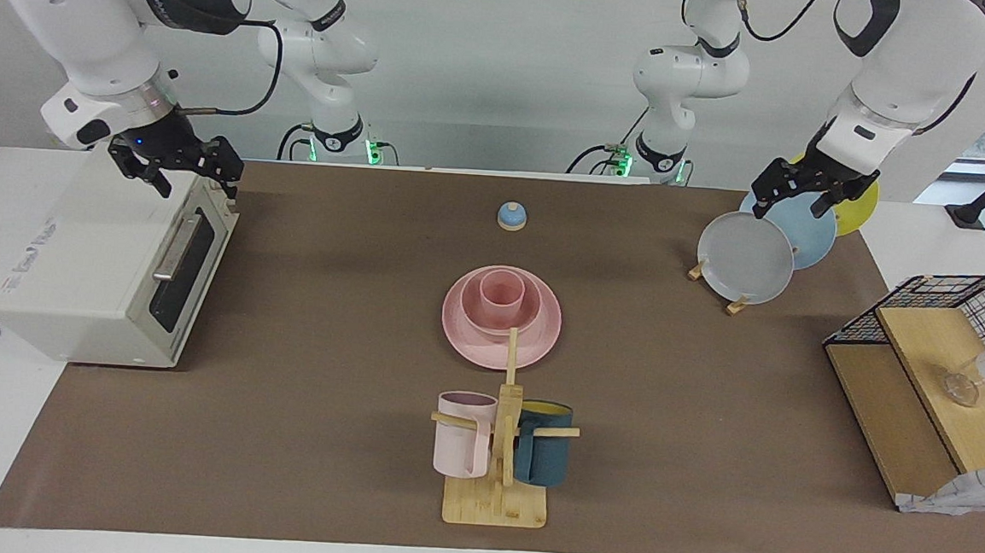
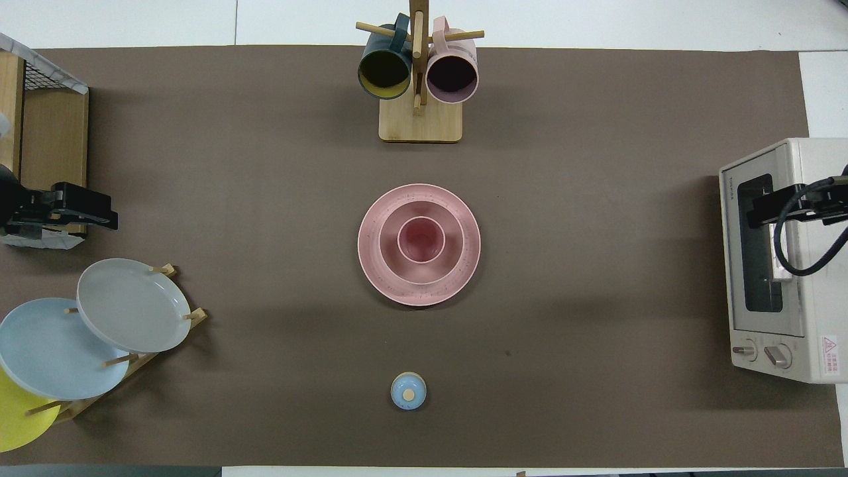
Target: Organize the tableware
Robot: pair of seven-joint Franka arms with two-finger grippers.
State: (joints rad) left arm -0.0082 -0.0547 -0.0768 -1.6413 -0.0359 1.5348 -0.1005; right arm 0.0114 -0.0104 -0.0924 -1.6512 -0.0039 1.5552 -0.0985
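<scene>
A matte pink plate [image 1: 540, 341] [image 2: 465, 265] lies at the middle of the table. The pink bowl [image 1: 467, 307] [image 2: 389, 250] sits on it, and the pink cup [image 1: 501, 298] [image 2: 421, 240] stands upright in the bowl. My left gripper [image 1: 792, 202] [image 2: 109, 217] is open and empty, up in the air over the plate rack. My right gripper [image 1: 190, 179] [image 2: 755, 213] is open and empty, raised over the toaster oven. Both are well away from the pink stack.
A mug tree [image 1: 496, 499] holds a pale pink mug [image 1: 461, 446] and a teal mug [image 1: 543, 455], farther from the robots than the stack. A small blue bell [image 1: 511, 216] stands nearer. The rack holds grey [image 1: 746, 258], blue [image 1: 812, 232] and yellow [image 1: 860, 209] plates. Toaster oven [image 1: 98, 287]; wire-and-wood shelf [image 1: 922, 380].
</scene>
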